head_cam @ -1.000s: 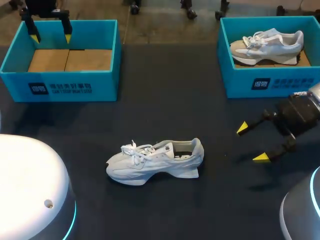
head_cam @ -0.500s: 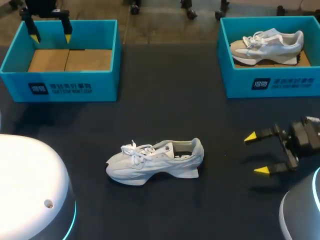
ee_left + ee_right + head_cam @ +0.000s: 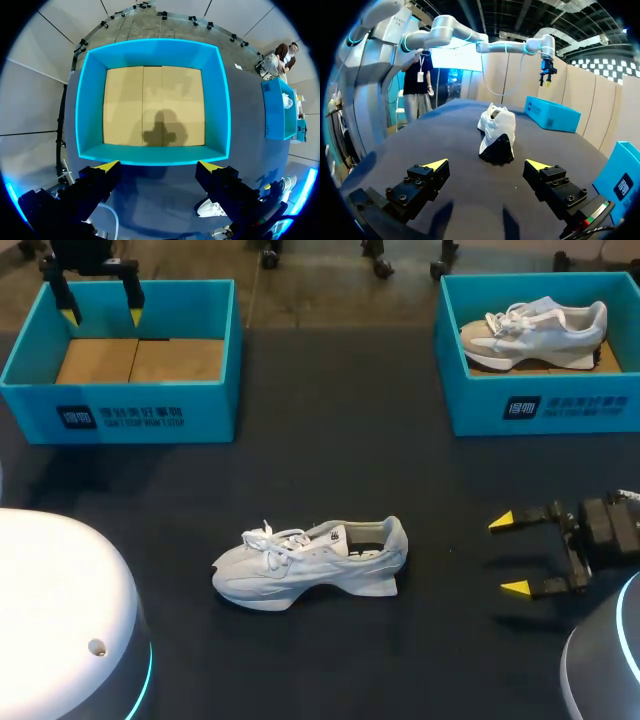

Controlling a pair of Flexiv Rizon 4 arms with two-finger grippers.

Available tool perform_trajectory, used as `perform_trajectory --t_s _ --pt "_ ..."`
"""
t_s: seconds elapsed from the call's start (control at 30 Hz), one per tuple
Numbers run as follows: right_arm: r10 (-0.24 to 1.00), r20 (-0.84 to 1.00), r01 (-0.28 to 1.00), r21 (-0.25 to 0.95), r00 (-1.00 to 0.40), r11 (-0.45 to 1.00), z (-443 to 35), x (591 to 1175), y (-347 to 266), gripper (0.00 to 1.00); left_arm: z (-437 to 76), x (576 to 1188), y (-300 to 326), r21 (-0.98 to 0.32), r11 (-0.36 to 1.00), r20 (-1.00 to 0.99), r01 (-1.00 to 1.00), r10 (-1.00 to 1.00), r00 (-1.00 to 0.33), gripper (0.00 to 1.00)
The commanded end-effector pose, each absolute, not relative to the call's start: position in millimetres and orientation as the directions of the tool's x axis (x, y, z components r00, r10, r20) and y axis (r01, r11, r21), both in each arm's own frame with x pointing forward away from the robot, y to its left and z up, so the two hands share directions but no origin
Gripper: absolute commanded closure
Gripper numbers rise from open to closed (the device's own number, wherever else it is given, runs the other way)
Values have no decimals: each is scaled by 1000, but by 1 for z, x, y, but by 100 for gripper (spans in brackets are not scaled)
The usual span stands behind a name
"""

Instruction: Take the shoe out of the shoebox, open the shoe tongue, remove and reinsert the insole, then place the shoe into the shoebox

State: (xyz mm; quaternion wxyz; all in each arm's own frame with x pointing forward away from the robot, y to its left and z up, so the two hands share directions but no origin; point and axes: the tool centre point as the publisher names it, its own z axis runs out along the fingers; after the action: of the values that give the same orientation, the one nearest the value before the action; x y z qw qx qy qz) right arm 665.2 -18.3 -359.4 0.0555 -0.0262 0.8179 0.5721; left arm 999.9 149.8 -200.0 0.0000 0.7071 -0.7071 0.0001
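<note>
Shoe [image 3: 310, 562] sits out of shoebox [image 3: 150, 415] on counter [image 3: 330, 440], all else undone; right hand [image 3: 508, 554] open near heel, left hand [image 3: 101, 315] open above shoebox.

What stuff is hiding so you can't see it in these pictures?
- Insole: head view, the shoe opening is too dark and small to tell.
- Shoe's toe: right wrist view, hidden behind its own heel.
- Shoe: left wrist view, mostly hidden behind the left jaws.
- Right shoebox: right wrist view, cut off by the edge.
</note>
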Motion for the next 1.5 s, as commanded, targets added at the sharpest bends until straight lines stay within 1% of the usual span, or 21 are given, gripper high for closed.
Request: perform_trajectory --t_s 0.03,0.1,0.4,0.67,0.93,1.5 --pt "73 -72 -45 944 -995 327 -369 672 -14 0 -200 1000 150 0 0 0 -1000 -1000 0 0" --pt "96 -35 -3 951 -995 311 -373 676 -12 0 -200 1000 150 0 0 0 -1000 -1000 0 0" --pt "92 3 30 957 -996 288 -381 686 4 0 -200 1000 150 0 0 0 -1000 -1000 0 0" --pt "68 25 42 961 -997 273 -386 698 31 0 -200 1000 150 0 0 0 -1000 -1000 0 0" --pt "56 72 85 956 -996 282 -394 709 56 0 -200 1000 150 0 0 0 -1000 -1000 0 0" --pt "57 124 135 950 -991 281 -403 706 102 0 -200 1000 150 0 0 0 -1000 -1000 0 0"
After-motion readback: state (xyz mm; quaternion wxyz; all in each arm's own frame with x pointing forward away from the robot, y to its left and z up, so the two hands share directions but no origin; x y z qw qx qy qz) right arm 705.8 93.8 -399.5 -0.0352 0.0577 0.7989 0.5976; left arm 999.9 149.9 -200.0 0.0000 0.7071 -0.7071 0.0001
